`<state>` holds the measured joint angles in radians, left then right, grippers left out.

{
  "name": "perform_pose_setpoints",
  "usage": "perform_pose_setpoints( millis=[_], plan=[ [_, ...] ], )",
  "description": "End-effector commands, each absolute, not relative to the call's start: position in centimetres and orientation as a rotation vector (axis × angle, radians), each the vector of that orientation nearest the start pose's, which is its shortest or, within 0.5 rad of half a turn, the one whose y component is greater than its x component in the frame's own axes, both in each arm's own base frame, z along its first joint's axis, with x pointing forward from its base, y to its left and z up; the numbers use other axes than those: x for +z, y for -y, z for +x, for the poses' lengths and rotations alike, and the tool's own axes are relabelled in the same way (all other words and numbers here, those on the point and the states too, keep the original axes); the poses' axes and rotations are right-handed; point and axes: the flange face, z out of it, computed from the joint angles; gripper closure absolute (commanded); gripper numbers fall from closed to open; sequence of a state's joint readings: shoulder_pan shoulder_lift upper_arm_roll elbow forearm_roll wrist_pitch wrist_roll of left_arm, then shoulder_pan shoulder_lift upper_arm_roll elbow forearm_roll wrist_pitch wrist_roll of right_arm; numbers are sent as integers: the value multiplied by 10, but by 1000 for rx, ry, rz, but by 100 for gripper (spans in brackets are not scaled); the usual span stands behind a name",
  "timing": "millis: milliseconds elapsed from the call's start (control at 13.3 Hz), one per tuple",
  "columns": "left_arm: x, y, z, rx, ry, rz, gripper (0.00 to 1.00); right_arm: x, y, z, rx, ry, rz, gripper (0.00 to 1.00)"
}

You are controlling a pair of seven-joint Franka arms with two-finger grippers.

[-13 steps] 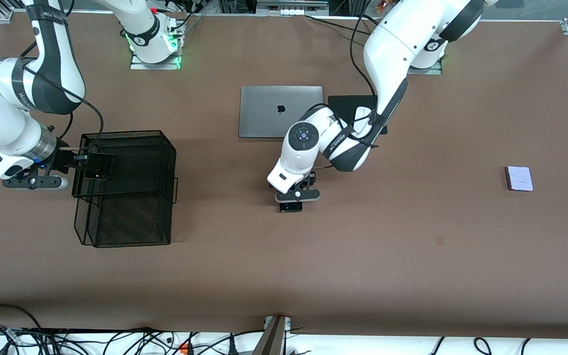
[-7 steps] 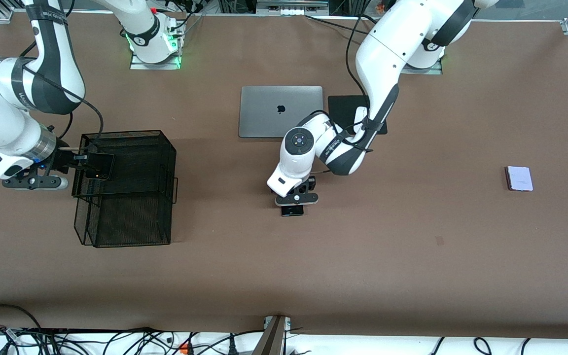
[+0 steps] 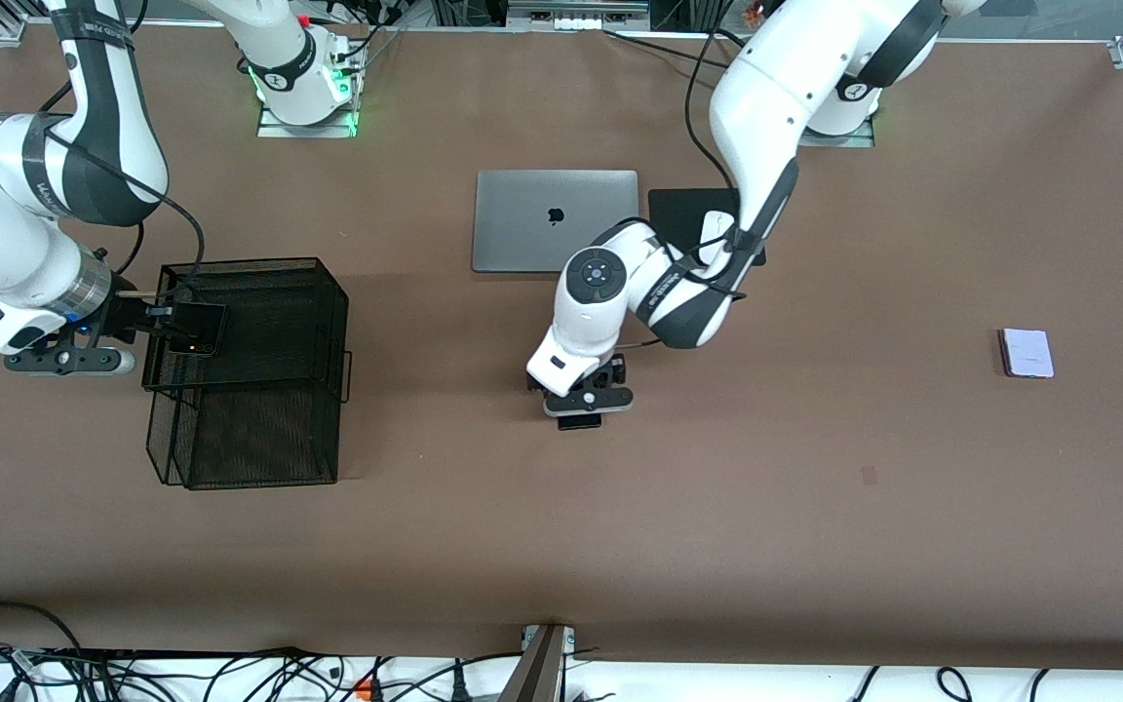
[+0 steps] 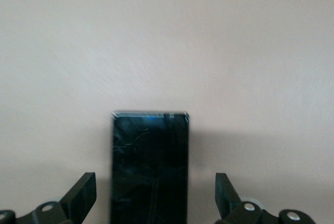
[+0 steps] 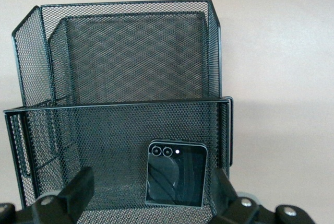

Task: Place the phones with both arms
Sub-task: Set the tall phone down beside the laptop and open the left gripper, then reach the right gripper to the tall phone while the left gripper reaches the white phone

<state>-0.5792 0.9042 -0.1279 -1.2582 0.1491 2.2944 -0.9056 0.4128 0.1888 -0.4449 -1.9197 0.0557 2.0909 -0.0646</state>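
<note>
I have the left gripper [image 3: 581, 405] down low over the long black phone [image 3: 578, 421] mid-bench, nearer the front camera than the grey laptop [image 3: 554, 220]. In the left wrist view its fingers [image 4: 83, 192] are spread wide on either side of the phone [image 4: 150, 167], with clear gaps both sides, so there is no pinch; the phone lies flat on the bench [image 3: 717, 487]. From the front only the phone's near end pokes out under the gripper.

The right gripper [image 3: 157, 331] sits at the edge of the black mesh basket [image 3: 250, 390], toward the right arm's end of the bench. Its fingers [image 5: 78, 187] are also spread. The small black phone with camera lenses [image 5: 176, 173] shows between them in the right wrist view, not gripped, and it is inside the basket's nearer compartment, against the mesh. From the front it shows at [image 3: 199, 330] in the compartment farther from that camera. I cannot tell whether it rests fully on the basket floor.

The white/lilac phone [image 3: 1026, 352] lies flat on the bench toward the left arm's end, well apart from both grippers. The white mouse [image 3: 715, 232] sits on a black pad [image 3: 683, 210] beside the laptop, partly covered by the left arm.
</note>
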Motion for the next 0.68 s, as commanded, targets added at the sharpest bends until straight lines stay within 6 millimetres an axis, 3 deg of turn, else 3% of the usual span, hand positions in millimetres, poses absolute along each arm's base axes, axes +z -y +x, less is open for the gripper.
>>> perform_pose_setpoints(
  millis=[0,225,375,450,600],
  plan=[
    [277,415,606,-91,255,-3165,0,411,4,598,3,28,-3154,0],
    [297,329,599,4,111,-3148,0,416,-2,597,1,45,-3150,0],
    [307,262,605,57,1,-3126,0,431,-17,597,45,16,-3146,0],
    [314,228,610,112,-41,-3104,0,445,-34,597,90,-23,-3146,0],
    [334,167,620,175,-138,-3083,0,457,-95,597,87,-91,-3154,0]
  ],
)
